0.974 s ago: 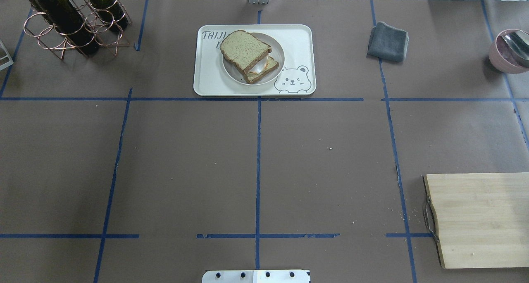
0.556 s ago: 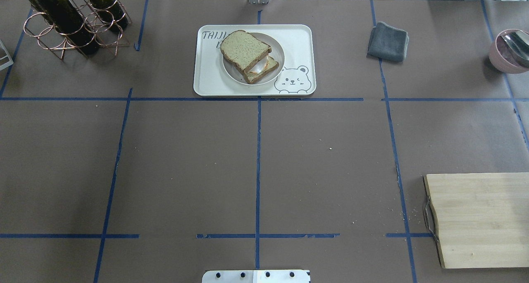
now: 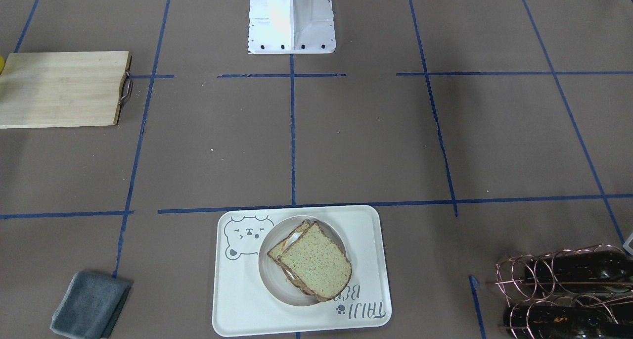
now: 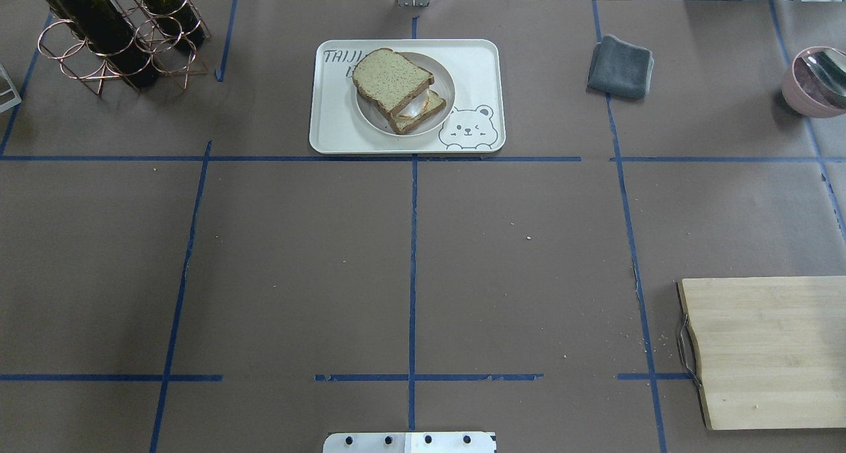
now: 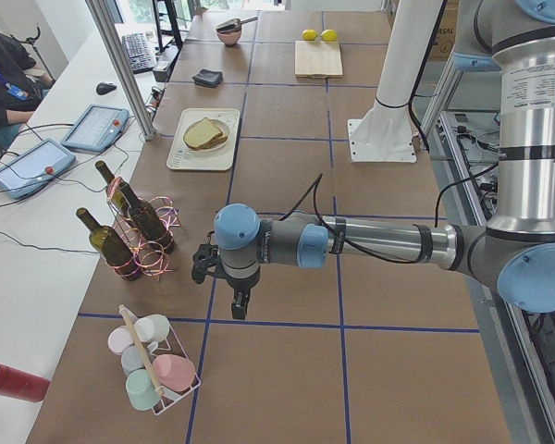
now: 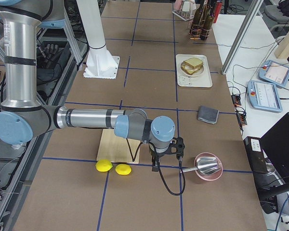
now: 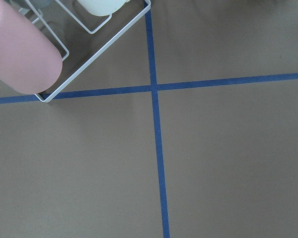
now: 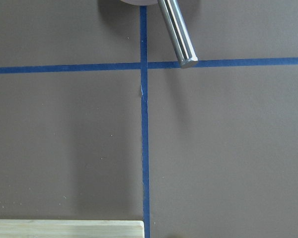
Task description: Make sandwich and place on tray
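From the front, the brown-crusted wholegrain egg sandwich (image 3: 312,263) sits on a small round white plate (image 3: 269,274) on the cream-white bear-printed tray (image 3: 236,299); overhead, likewise; the side views show the left gripper (image 5: 238,302) and right gripper (image 6: 155,165) well above the brown table (image 5: 287,370), and I cannot tell whether their jaws are apart or together.

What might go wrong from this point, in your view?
The speckled wholegrain egg sandwich has its top slice skewed off the lower one on the round white plate in the cream bear-print tray; jostling might slide it off. The right tool hangs near the metal ladle handle jutting from the pink bowl and might knock it.
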